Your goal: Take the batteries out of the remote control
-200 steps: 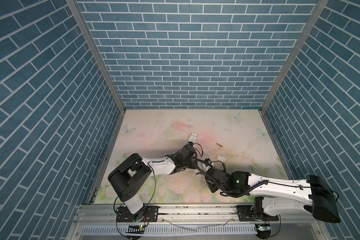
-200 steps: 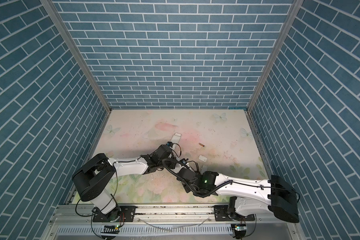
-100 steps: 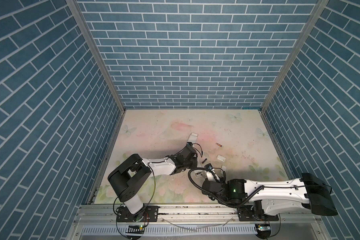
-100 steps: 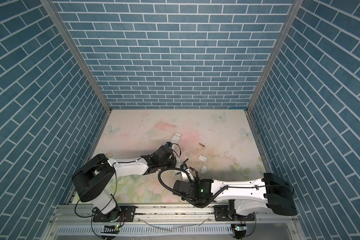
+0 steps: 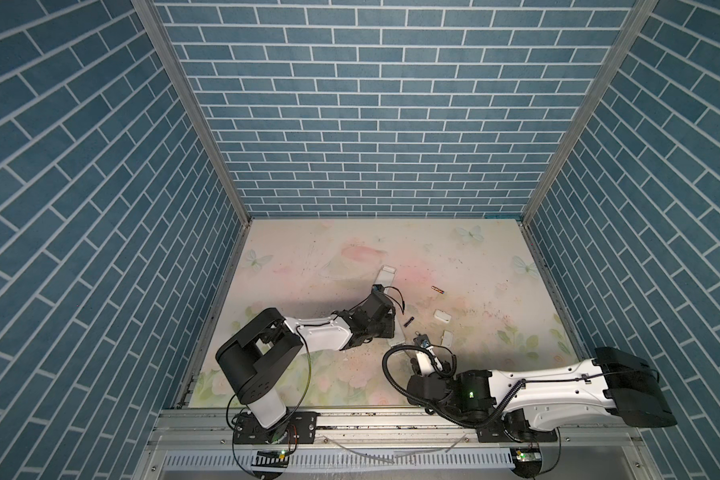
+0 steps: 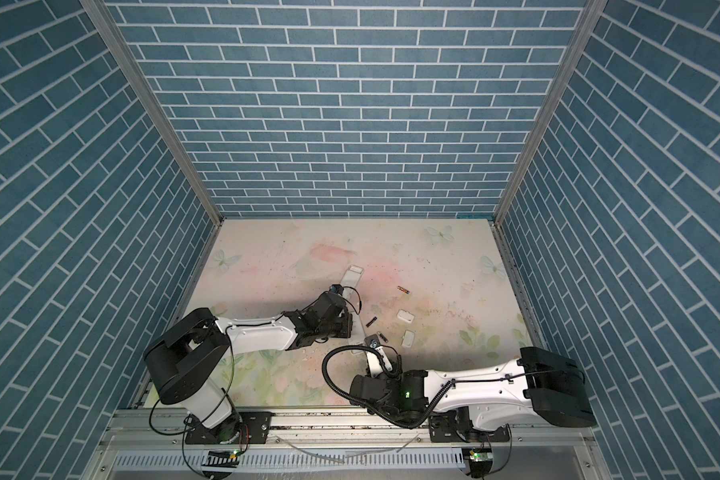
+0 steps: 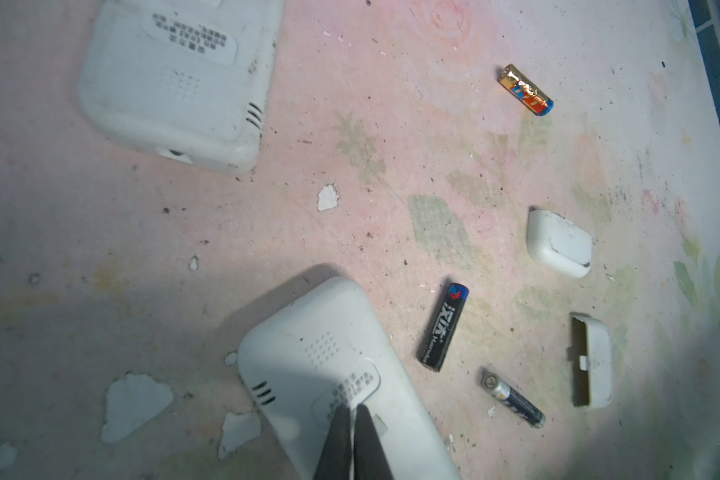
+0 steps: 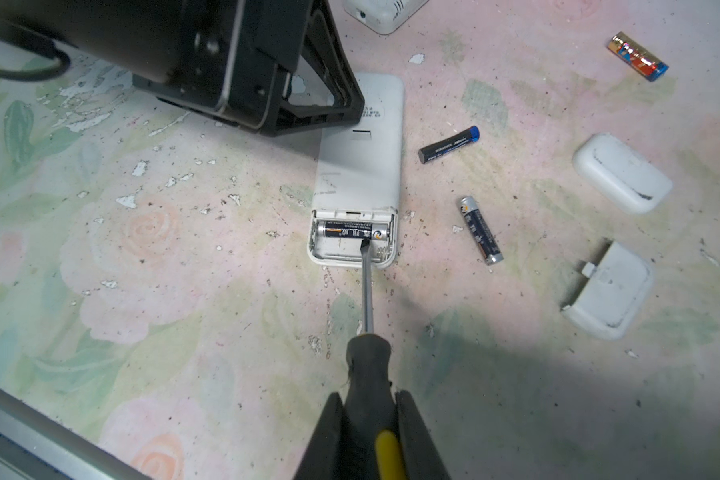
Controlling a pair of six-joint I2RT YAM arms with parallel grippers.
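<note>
A white remote control (image 8: 360,166) lies back-up with its battery bay open at the end toward my right gripper. One dark battery (image 8: 352,232) still sits in the bay. My right gripper (image 8: 366,399) is shut on a black-and-yellow screwdriver (image 8: 368,357), and the blade tip rests at that battery's end. My left gripper (image 7: 353,409) is shut, its tips pressing on the remote's label end (image 7: 341,374). Three loose batteries lie on the mat beside the remote: a black one (image 8: 449,144), a dark one (image 8: 480,230) and a copper one (image 8: 637,56).
A second white remote (image 7: 175,79) lies farther back, also seen in a top view (image 5: 385,276). Two white cover plates (image 8: 622,172) (image 8: 607,291) lie to the right of the loose batteries. The flowered mat (image 5: 308,257) is walled in by blue brick panels, with a metal rail (image 5: 350,419) along the front.
My right arm has drawn back toward the front rail and folded, its screwdriver now pointing away from the rail at the remote. The left jaws have closed a little further.
</note>
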